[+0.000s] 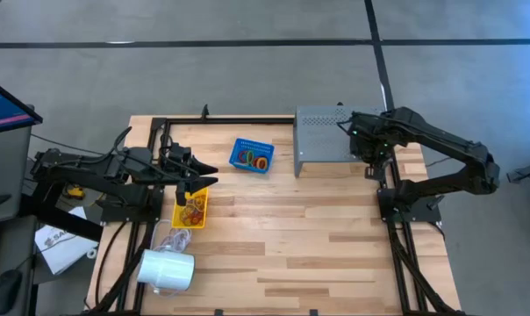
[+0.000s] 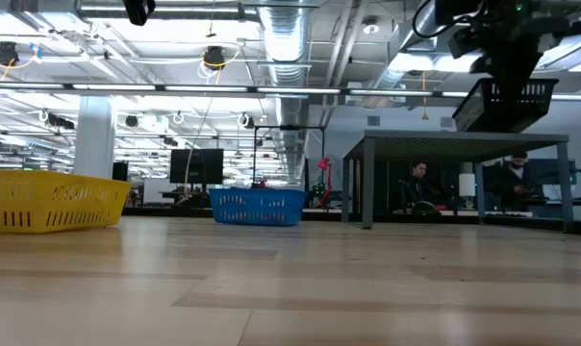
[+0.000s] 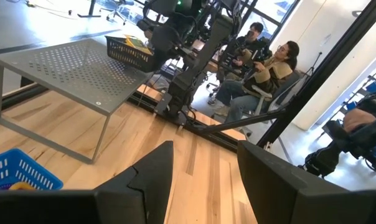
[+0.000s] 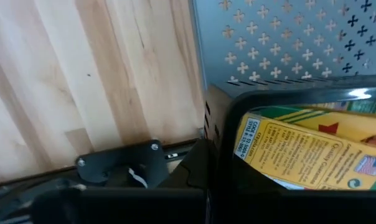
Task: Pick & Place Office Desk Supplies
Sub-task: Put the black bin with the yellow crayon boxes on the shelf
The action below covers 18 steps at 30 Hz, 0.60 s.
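High view shows a yellow basket holding loose rubber bands and a blue basket holding more bands, both on the counter. Above the perforated shelf, the right gripper has its fingers clamped on a black basket. That basket holds a crayon box lying tilted, long axis along the basket, while the left gripper hovers over the yellow basket, fingers apart.

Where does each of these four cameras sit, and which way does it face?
High view: above the table, facing straight down; both arms show.
Low view: at tabletop height, facing level across; right gripper hangs in holding black basket.
Left wrist view: on left arm, facing past open left gripper toward grey shelf.
Right wrist view: on right arm, facing crayon box in that basket.
Shared: low and left wrist both show blue basket.
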Available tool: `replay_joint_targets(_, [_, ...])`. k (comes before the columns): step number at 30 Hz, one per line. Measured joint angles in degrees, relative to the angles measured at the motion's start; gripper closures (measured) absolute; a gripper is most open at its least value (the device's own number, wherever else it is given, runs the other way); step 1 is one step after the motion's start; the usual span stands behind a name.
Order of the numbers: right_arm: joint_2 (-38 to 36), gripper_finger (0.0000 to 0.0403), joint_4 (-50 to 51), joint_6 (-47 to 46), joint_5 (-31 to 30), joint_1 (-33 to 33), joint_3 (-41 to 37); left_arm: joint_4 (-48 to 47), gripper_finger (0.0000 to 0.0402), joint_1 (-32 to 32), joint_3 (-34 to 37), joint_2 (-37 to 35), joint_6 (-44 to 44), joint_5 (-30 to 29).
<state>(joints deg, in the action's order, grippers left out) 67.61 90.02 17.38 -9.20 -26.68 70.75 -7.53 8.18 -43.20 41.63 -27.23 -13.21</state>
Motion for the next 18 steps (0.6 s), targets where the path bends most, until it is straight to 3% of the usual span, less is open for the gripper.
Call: replay_joint_targets(18, [2.1,0.0403,-0.9,12.8,-1.5,-5.8,0.0,1.3,0.0229,0.0,0.0,0.0,-0.2,-0.7])
